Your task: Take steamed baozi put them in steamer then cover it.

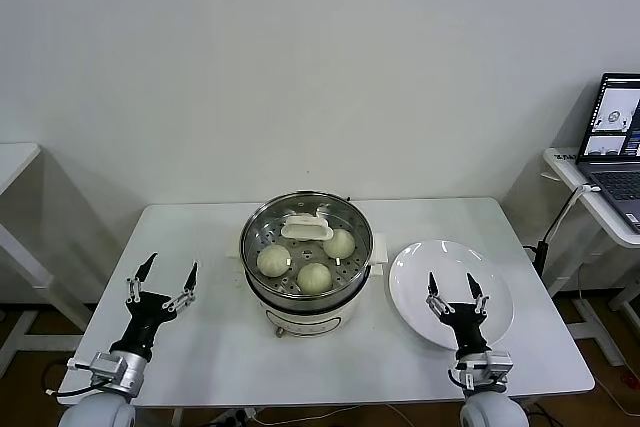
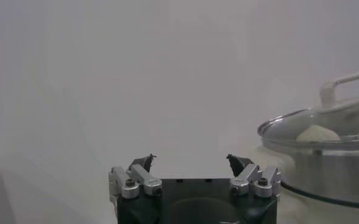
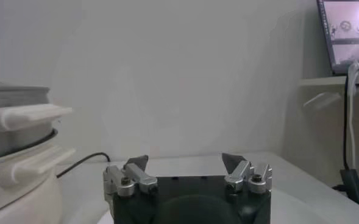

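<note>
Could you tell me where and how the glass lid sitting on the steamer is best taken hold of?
Grip the cover by its cream-white oblong handle, coming straight down from above. The handle stands proud of the glass at the middle of the steamer, so fingers should probably close across its narrow width. Both grippers are open and empty.

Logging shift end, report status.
Both grippers, left and right, open, empty. Baozi in steamer, cover on. Nothing obstructing.
</note>
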Motion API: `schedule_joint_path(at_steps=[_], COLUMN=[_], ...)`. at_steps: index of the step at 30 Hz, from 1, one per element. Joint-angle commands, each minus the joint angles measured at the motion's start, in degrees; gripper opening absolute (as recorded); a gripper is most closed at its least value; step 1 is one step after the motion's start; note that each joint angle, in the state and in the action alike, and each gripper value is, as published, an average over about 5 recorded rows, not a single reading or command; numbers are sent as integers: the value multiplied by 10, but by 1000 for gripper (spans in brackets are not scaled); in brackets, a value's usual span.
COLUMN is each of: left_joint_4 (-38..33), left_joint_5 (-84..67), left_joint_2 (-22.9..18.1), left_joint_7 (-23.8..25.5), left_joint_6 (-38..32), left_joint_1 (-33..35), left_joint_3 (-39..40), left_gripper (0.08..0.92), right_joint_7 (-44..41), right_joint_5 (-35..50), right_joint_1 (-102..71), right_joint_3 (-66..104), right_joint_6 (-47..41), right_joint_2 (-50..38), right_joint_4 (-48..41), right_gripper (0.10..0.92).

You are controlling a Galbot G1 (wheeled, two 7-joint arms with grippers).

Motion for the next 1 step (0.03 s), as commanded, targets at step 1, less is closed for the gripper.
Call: schedule_joint_path(at_steps=[1], left_joint_4=[-3], left_joint_5=[-3], left_joint_2=[0], left_joint_7=[5], left_joint_6=[-19], left_joint_1=[13], left_joint_3=[0], left_gripper=[823], right_joint_7=[2], right_joint_5=[-9], right_joint_1=[-6], right_joint_3=[1], right_joint_6=[6], right_joint_2=[7], right_joint_4=[8], right_gripper=[823])
